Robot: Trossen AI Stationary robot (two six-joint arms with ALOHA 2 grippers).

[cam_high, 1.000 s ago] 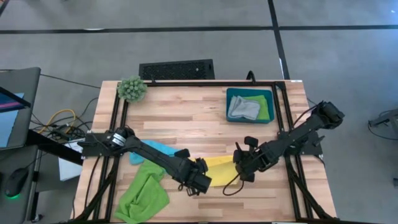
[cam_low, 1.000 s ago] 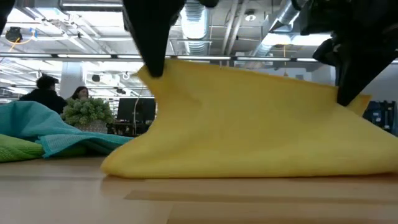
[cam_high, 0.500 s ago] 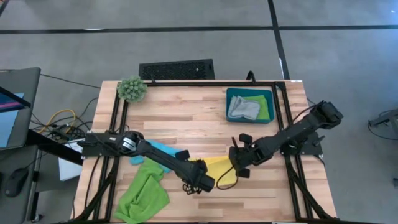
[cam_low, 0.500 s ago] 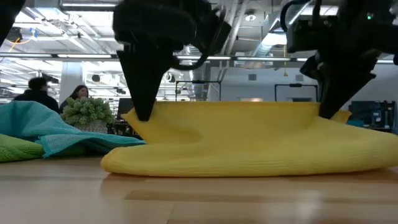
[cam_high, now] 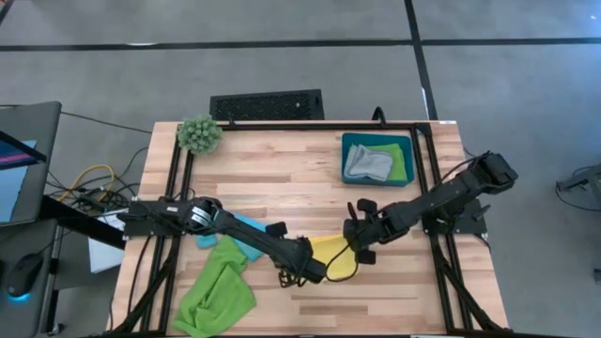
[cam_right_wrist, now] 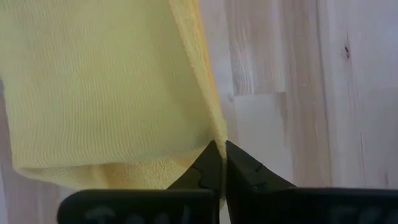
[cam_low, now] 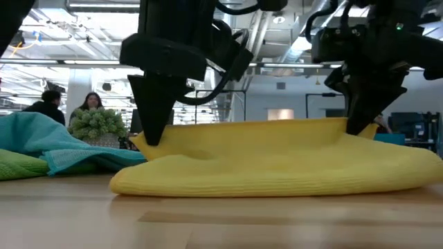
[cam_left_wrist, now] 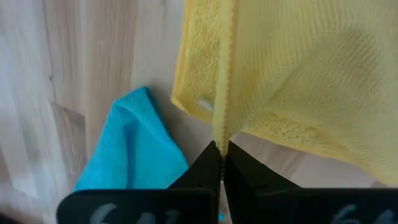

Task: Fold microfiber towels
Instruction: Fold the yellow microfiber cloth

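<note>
Yellow towel (cam_low: 277, 162) slung between left claw (cam_low: 151, 138) and right claw (cam_low: 358, 128), both clamped on its edge

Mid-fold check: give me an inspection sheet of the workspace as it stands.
Surface: wooden table, bare at its middle.
Job's things: yellow towel held by two corners; green towel and blue towel lie loose; folded towels in the teal bin.
Clutter: plant ball at a back corner.
Grippers: left gripper and right gripper both pinch the yellow towel's edge.
Cables: yellow cables off the table's left.
Surroundings: people beyond the table.
</note>
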